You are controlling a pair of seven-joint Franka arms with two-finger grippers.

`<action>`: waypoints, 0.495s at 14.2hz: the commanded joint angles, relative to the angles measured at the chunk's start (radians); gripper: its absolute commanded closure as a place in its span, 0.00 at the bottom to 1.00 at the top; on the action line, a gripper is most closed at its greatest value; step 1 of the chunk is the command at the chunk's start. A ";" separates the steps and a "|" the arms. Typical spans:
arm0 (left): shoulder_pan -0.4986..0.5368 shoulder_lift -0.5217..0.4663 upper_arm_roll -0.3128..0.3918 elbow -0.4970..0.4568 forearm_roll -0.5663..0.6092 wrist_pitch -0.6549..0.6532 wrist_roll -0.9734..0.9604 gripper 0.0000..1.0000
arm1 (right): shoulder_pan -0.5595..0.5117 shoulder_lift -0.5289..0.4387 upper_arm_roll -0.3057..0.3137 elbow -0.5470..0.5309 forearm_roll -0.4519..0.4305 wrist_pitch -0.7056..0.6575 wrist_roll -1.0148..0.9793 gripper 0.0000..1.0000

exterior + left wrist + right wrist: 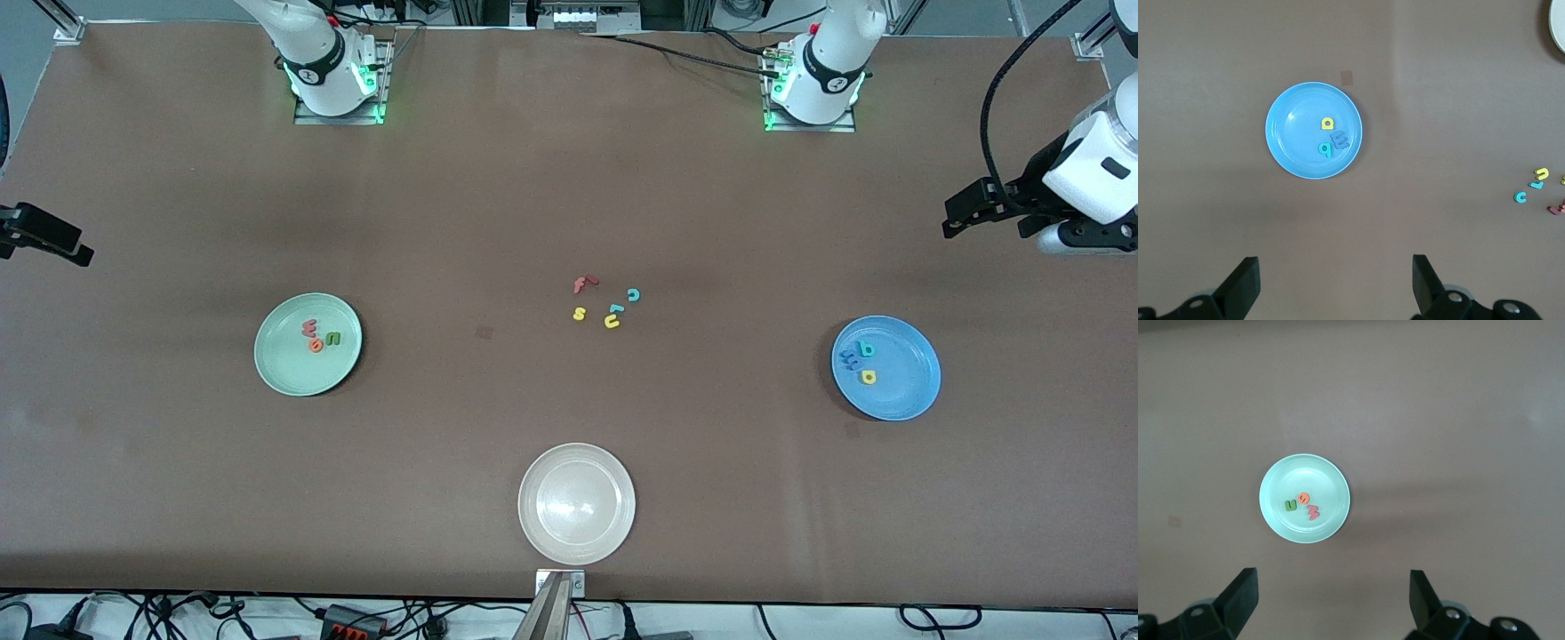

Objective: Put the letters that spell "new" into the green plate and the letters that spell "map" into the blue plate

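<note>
Left gripper [1335, 287]: the fingers [1243, 283] stand fully apart, holding and touching nothing. The gripper hangs high over the left arm's end of the counter [498, 204], with the blue plate [1285, 150] lying on the counter well apart from the fingers.

Right gripper [1331, 603]: the fingers [1241, 597] stand fully apart and empty. The gripper hangs high over the right arm's end of the counter; the green plate [1331, 480] lies well apart from the fingers.

Contents of the blue plate: yellow "a" [1328, 123], blue "m" [1339, 139] and teal "p" [1325, 148], the "m" and "p" touching.

Contents of the green plate: dark green "n" [1291, 505], orange "e" [1303, 499] and red-pink "w" [1313, 512], packed close together.

Loose letters lie mid-counter between the two plates: two red letters side by side, yellow "s" [579, 313], yellow "u" [612, 322], teal "c" [633, 294] and one small teal piece [615, 308] whose letter cannot be read.

A cream-white plate [533, 524] lies nearest the front camera. No brand marks or labels are legible.
</note>
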 commanded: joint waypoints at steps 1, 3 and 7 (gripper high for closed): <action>-0.003 0.007 -0.002 0.029 -0.008 -0.027 0.024 0.00 | -0.008 -0.135 0.013 -0.173 -0.017 0.061 0.009 0.00; -0.006 0.008 -0.003 0.029 -0.006 -0.025 0.024 0.00 | -0.010 -0.175 0.013 -0.230 -0.020 0.084 -0.012 0.00; -0.006 0.007 -0.014 0.031 -0.006 -0.027 0.024 0.00 | -0.008 -0.224 0.013 -0.294 -0.052 0.087 -0.014 0.00</action>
